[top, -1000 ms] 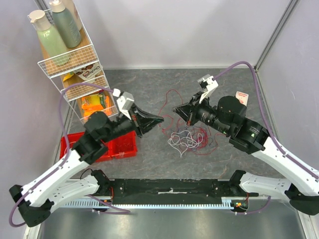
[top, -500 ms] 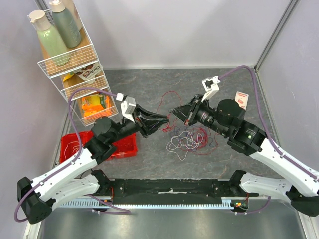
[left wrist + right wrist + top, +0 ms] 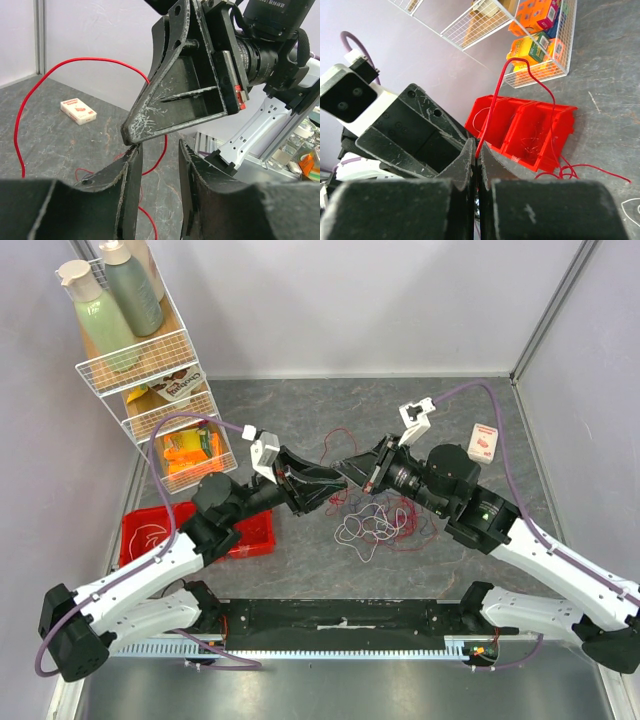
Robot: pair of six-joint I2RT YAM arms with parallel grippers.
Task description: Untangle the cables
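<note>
The cables [image 3: 375, 524] lie as a loose tangle of thin red, white and dark wires on the grey table, just right of centre. My right gripper [image 3: 349, 471] hangs above the tangle's left edge, shut on a red cable [image 3: 530, 75]. That strand leaves its fingertips [image 3: 470, 150], arcs upward and drops back to the table. In the left wrist view the same red cable [image 3: 85, 60] loops over the floor. My left gripper [image 3: 160, 150] is open with nothing between its fingers. It faces the right gripper tip to tip, and its left fingertip [image 3: 135, 150] touches the right gripper's finger.
A white wire rack [image 3: 150, 390] holding bottles and snack boxes stands at the back left. A red bin [image 3: 243, 532] sits in front of it, under the left arm. A small white and red box [image 3: 482, 440] lies at the back right. Walls enclose the table.
My left gripper went from shut to open while reaching right, up to the right gripper's tips. The right gripper edged left, still shut on the red cable.
</note>
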